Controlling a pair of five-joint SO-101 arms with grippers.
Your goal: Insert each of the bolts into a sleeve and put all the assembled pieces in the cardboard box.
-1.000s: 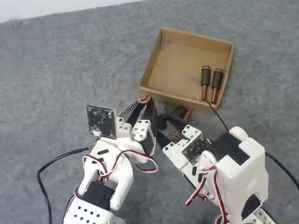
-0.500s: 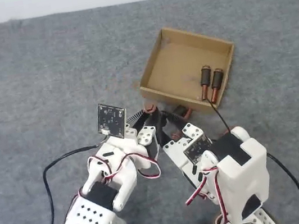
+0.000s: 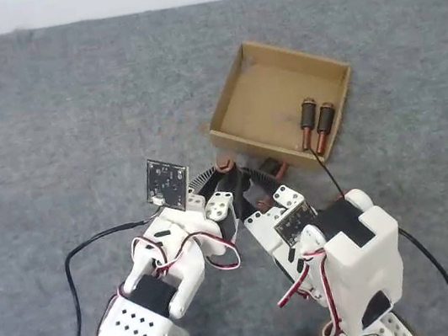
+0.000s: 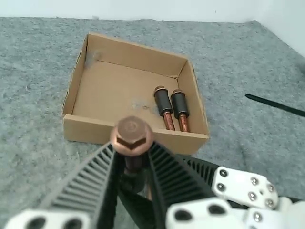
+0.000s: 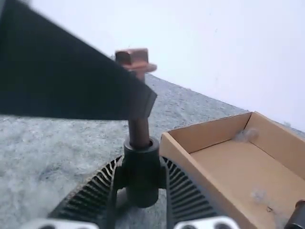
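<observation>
2 assembled pieces (image 3: 318, 123) were boxed; my left claw (image 4: 131, 151) pinched a bolt (image 4: 131, 135), tip inside the sleeve (image 5: 141, 174) my right claw (image 5: 141, 168) clamped.

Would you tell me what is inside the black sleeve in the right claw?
The shank of a copper bolt enters the top of the sleeve; the left claw grips it below its hex head. How deep the shank reaches is hidden by the sleeve's wall.

bolt (image 4: 131, 135) upright, tip in sleeve (image 5: 141, 171) — box (image 3: 263, 143) behind
</observation>
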